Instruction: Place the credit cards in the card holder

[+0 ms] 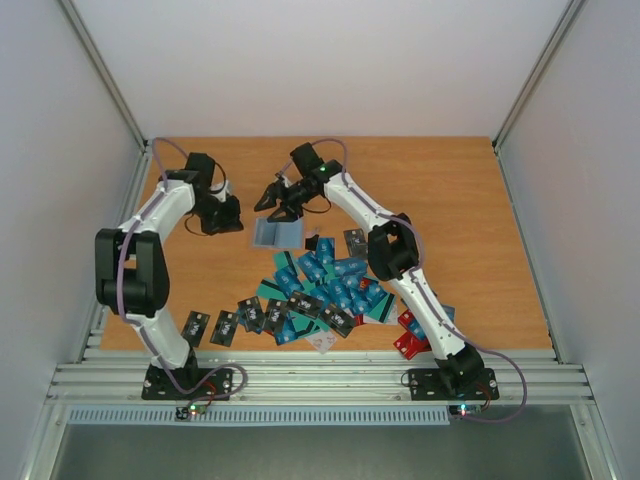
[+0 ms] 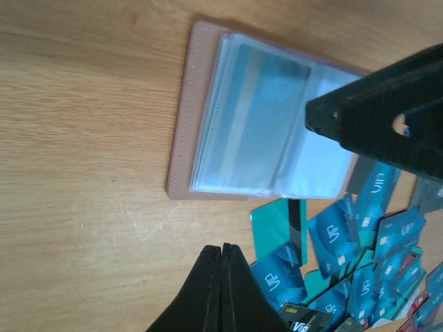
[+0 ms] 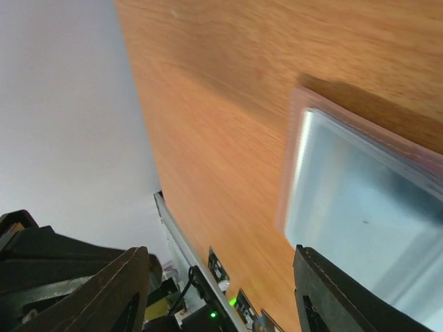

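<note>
- Right pincer (image 1: 277, 208) hangs over the far part of the card holder (image 1: 278, 235). Its jaws are spread with nothing between them, and wood shows through the gap.
- Beyond it and to its right: bare table (image 1: 470, 200), an open lane.
- Behind it, toward the bases: the heap of credit cards (image 1: 325, 285), overlapping and reaching right up to the holder's near edge. No bare lane through.
- Right arm (image 1: 400, 260) slants over that heap's right side, blocking passage above it.
- To its left: left pincer (image 2: 221, 259), jaws pressed together, near the holder's left edge. A strip of bare wood lies between the two.
</note>
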Controlling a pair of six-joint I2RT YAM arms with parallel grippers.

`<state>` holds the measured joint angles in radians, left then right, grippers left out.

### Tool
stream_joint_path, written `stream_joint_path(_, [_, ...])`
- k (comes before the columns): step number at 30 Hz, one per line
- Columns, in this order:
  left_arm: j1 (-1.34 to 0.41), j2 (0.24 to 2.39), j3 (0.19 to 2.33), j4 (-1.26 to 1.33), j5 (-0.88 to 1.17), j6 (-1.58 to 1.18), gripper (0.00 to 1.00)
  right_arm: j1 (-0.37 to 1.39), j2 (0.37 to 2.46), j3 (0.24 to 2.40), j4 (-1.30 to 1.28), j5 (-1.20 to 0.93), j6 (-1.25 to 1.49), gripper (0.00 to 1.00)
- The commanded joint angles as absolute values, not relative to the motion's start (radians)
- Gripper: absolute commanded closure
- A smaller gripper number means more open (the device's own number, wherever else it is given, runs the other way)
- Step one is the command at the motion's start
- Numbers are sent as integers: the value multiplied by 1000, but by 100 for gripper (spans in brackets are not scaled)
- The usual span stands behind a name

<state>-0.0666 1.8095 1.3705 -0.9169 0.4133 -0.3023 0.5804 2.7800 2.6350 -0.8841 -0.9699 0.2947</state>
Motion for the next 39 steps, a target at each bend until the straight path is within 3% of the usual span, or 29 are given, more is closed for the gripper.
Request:
stream_joint_path(1, [-61,1706,1372,-917,398,-277,100,587,2686,2679,-816,-994,311,42])
stream_joint_path(5, [-61,1629,1377,-917,405,-264,97,580,2569,2676,-994,-888,163,41])
stream_joint_path(10, [-62,1542,1363,-900,574,-253,87,561,2385,2549,-1202,-646,0,43])
stream_joint_path(13, [-79,1514,1340,-907,673,-240,85,541,2199,2261,-1173,-534,-22,43])
stream_joint_path(18, [-182,1478,1268,-923,676,-189,84,478,1883,1739,-969,-520,83,42])
stream_joint_path(22, [-289,1477,1205,-851,711,-204,83,418,1691,1455,-956,-434,157,41])
stream_joint_path(30, [-471,1592,1219,-780,690,-235,83,341,1416,1092,-982,-426,183,39])
stream_joint_path(39, [-626,1685,1214,-817,608,-197,77,350,1317,787,-749,-695,193,37])
